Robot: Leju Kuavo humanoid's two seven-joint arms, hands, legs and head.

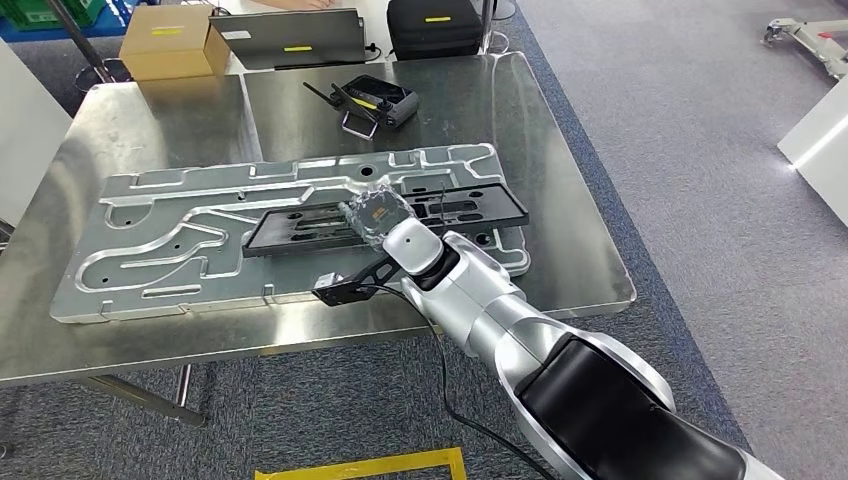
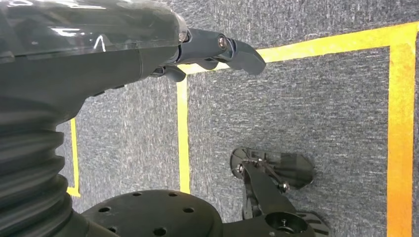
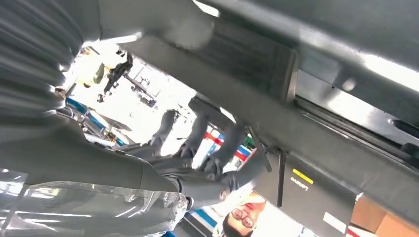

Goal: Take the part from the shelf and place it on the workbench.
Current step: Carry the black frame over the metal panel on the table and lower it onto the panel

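A cardboard box point(image 1: 172, 42) with a yellow label sits at the far left corner of the table, and an open grey laptop point(image 1: 288, 38) stands just beside it (its yellow sticker faces the camera). Next along the far edge stands a black case point(image 1: 434, 27), also marked with a yellow strip. Nearer the middle of the tabletop lies a black handheld controller point(image 1: 374, 100) with two thin antennas and a metal loop. Grey carpet point(image 1: 720, 150) covers the floor, crossed by yellow tape lines point(image 2: 183, 133). A person's face point(image 3: 240, 217) appears in the right wrist view.
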